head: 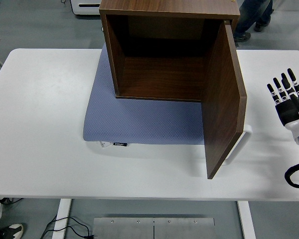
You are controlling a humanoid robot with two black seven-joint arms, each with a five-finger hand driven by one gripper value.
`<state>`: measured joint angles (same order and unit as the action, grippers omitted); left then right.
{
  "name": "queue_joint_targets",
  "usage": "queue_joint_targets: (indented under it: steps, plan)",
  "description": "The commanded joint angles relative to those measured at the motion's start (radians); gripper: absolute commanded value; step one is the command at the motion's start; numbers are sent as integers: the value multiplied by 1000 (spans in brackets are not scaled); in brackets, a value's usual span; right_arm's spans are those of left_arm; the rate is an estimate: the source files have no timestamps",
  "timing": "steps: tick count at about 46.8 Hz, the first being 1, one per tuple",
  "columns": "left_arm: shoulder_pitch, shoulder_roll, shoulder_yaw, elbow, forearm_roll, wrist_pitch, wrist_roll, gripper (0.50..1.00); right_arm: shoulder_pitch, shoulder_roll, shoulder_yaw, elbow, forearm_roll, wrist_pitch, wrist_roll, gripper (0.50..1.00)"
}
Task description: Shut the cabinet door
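A brown wooden cabinet (162, 55) sits on a blue-grey mat (134, 124) toward the far middle of the white tabletop (40, 139). Its door (224, 99), hinged on the right, stands swung out toward the near edge, its white handle (240, 142) on the outer face. Bare tabletop lies right of the door. There the right hand (287, 97) is raised, fingers straight and spread, holding nothing, well apart from the door.
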<state>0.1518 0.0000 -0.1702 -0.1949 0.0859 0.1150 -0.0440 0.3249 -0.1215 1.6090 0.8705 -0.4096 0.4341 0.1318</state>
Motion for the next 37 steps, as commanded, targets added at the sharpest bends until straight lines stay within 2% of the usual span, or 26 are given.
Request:
queue_joint_targets:
  steps: [1, 37]
  plan:
    - [2, 0, 0, 0, 0, 0, 1, 1000, 0, 0, 0, 1, 0, 0, 0, 1000]
    - [14, 0, -2, 2, -2, -6, 0, 1000, -6, -3, 2, 1, 0, 0, 0, 1000]
